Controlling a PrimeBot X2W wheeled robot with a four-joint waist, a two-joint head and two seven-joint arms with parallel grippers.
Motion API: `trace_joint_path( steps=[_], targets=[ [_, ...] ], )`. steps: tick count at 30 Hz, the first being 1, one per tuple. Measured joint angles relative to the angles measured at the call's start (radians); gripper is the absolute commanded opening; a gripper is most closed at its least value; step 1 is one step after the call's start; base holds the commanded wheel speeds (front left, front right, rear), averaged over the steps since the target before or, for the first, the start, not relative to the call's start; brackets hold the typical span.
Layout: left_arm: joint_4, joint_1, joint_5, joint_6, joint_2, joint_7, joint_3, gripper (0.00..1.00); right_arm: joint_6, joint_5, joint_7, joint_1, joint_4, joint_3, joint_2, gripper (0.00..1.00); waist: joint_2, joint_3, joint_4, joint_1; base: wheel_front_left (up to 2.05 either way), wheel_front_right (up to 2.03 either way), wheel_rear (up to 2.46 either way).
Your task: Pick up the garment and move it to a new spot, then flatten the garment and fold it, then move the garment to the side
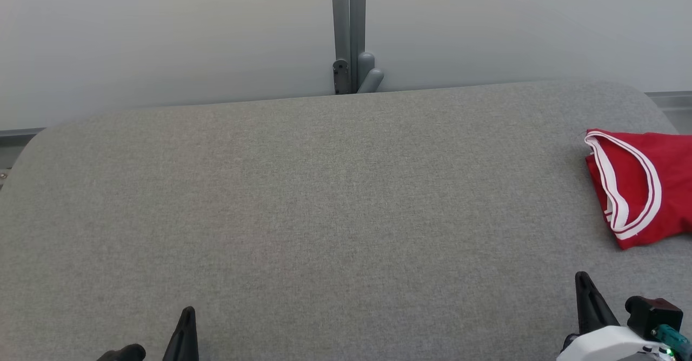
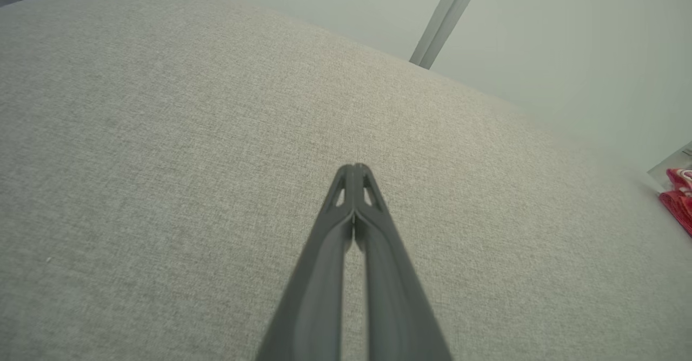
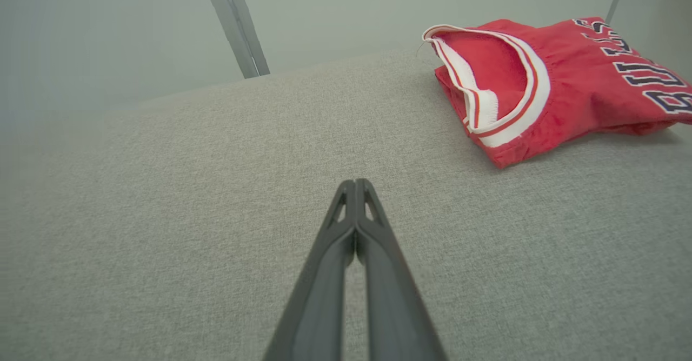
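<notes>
Softly built and light by the look of it, the garment should drape and sag the moment it is lifted, with no stiffness to keep its shape. The knit looks thin and a little slick, so I judge that a shallow pinch could slide off or catch the top layer alone. The collar band is the thickest, firmest part in sight and would give a surer hold. Taking the stacked layers at the fold nearest the robot would, I think, carry the whole bundle together. Nothing about it seems fragile.

It is a red jersey, bunched into a compact, roughly folded stack. The white collar band, lined with thin dark red stripes, gapes open toward the post. Dark block lettering edged in white runs across the top layer and is partly cut off in the right wrist view.

The garment lies on the grey cloth-covered surface, well to the right of the post and nearer the robot, running off the head view's edge.

The left end effector has its fingers pressed together on nothing, below and left of the post. The right end effector is likewise closed and empty, far right of the post, near the garment but apart from it.
</notes>
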Motion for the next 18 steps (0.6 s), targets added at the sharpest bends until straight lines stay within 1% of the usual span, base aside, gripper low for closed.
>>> trace_joint_path(
  steps=[18],
  targets=[
    [-0.023,-0.044,-0.275,0.000,0.001,0.074,0.031,0.00,0.000,0.343,0.066,-0.029,-0.027,0.018,-0.001,0.00,0.0000,0.006,-0.001,0.0000,0.00,0.00,0.00]
  ],
)
